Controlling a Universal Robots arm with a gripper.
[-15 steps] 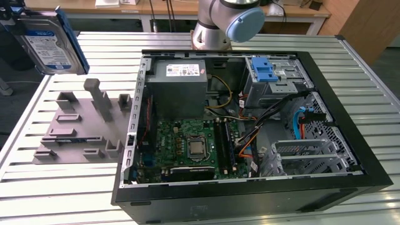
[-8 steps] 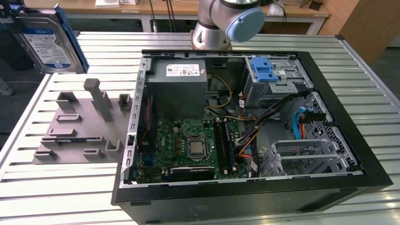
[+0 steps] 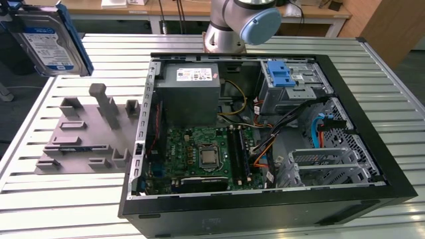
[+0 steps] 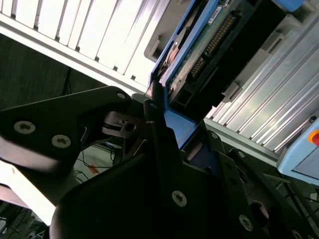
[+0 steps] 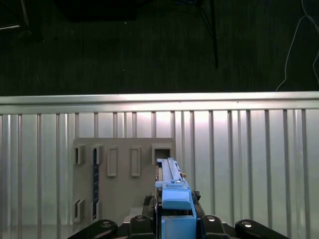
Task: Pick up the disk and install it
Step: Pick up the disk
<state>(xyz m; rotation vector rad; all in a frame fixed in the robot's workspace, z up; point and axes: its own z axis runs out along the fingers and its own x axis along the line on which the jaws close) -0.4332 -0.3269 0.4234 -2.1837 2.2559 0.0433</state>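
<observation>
The disk [image 3: 50,42], a silver-grey drive with a white-and-blue label in a blue carrier, hangs in the air at the exterior view's far left, above the table's back corner and well away from the case. In the second wrist view my gripper [image 4: 158,107] is shut on the disk [image 4: 199,55], its black fingers [image 4: 152,124] clamping the carrier's blue edge. In the first wrist view the disk [image 5: 173,191] stands edge-on, rising from the gripper [image 5: 174,224] above the grey fixture plate [image 5: 119,174].
The open computer case [image 3: 371,124] lies on the slatted metal table [image 3: 66,199]. Inside are the motherboard [image 3: 202,154], a power supply [image 3: 192,94] and a drive cage with a blue latch [image 3: 282,74]. A grey fixture plate [image 3: 86,134] sits to the case's left. The arm's base [image 3: 239,22] stands behind.
</observation>
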